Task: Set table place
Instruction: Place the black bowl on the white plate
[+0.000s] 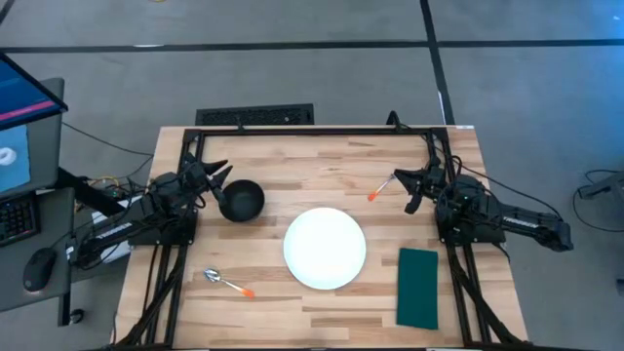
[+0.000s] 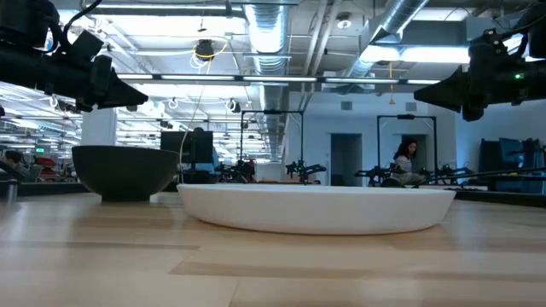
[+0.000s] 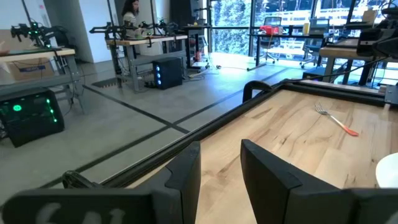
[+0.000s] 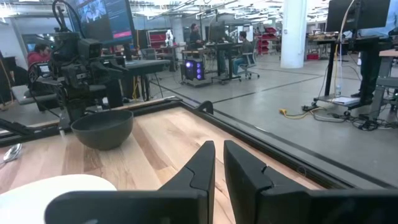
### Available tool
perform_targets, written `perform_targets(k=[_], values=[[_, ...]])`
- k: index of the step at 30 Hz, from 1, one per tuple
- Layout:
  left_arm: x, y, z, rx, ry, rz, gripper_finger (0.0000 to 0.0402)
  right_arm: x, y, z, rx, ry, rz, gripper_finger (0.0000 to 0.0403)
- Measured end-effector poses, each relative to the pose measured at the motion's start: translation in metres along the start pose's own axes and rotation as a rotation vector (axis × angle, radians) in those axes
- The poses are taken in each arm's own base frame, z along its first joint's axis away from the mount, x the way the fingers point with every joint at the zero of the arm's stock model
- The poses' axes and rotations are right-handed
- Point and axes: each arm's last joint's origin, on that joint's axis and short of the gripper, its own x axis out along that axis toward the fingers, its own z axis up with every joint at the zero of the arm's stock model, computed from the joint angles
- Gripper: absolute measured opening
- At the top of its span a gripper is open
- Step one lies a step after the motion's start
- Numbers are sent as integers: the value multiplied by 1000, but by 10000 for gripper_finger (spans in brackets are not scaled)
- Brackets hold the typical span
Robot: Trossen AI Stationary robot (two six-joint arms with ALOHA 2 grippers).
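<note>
A pale wooden desk of long butcher-block planks carries the place setting, framed at its far edge and sides by dark metal rails. At the middle sits the large round plate, smooth white and shallow, with a low rounded rim that shows well in the low view. To its left and a little farther back stands the small bowl, matte black and deep-sided, apart from the plate. The spoon, bright metal with an orange handle tip, lies at a slant near the front left of the desk, well apart from the plate. The fork, also metal with an orange end, lies at a slant toward the far right, beyond the plate. The napkin is a dark green rectangle lying flat at the near right, just beside the plate's right edge without touching it.

The left gripper hovers just left of the bowl, its dark angular fingers slightly apart and holding nothing. The right gripper hangs beside the fork's tine end, its fingers close together with a narrow gap, empty.
</note>
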Motion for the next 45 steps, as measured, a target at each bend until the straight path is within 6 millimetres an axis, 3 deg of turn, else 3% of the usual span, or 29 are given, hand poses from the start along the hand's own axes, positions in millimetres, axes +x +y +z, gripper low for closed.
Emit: perform_targets(k=[35, 45], values=[[0, 0, 0, -1, -4, 0, 106, 0, 0, 0, 0, 0, -1, 59], [0, 0, 1, -6, -20, 0, 106, 0, 0, 0, 123, -3, 1, 59]])
